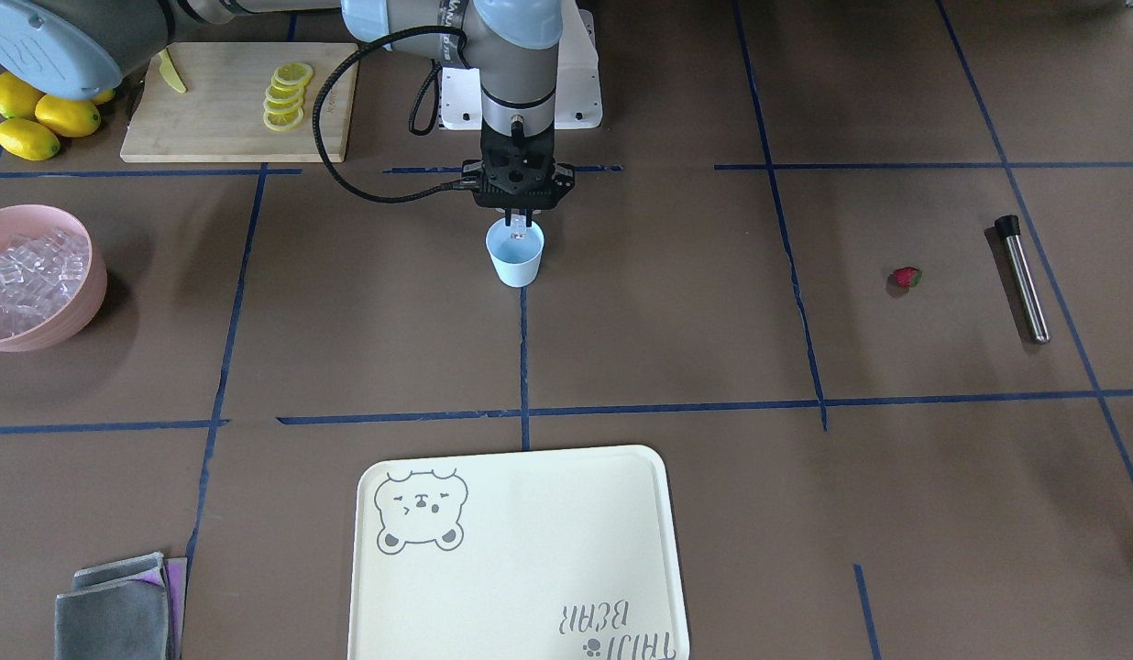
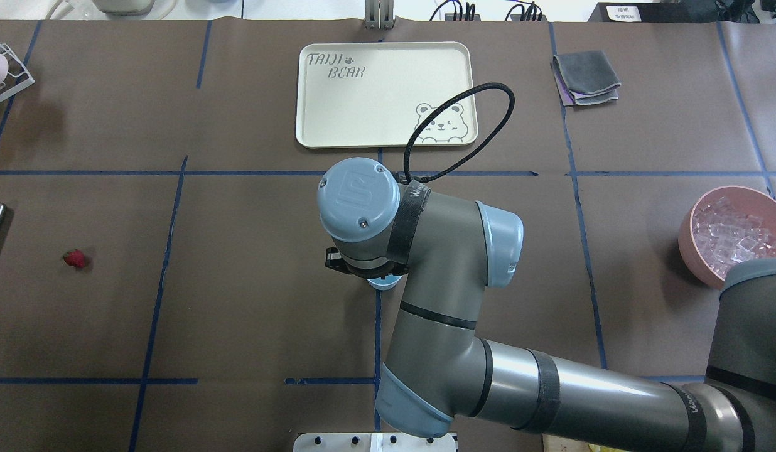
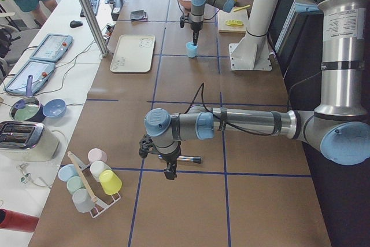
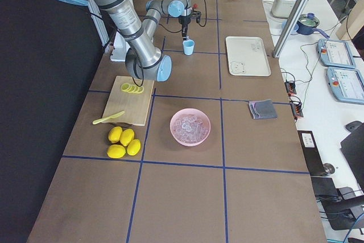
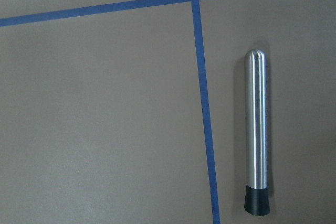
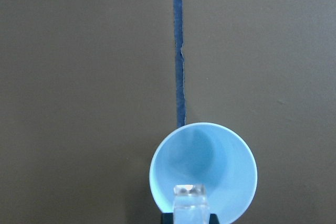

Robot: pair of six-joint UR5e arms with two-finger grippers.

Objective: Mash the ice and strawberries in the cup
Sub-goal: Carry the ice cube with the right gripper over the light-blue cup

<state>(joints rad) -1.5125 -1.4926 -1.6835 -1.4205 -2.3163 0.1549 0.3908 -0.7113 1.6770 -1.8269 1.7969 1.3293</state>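
Note:
The light blue cup stands upright near the table's middle; its inside looks empty in the right wrist view. My right gripper points straight down over the cup's rim, shut on one clear ice cube. More ice is piled in the pink bowl. The red strawberry lies alone on the mat, next to a steel muddler. My left gripper hovers above the muddler; I cannot tell whether it is open or shut.
A cream bear tray lies on the operators' side of the cup. A cutting board with lemon slices, whole lemons and folded grey cloths are on my right. A cup rack stands at the far left.

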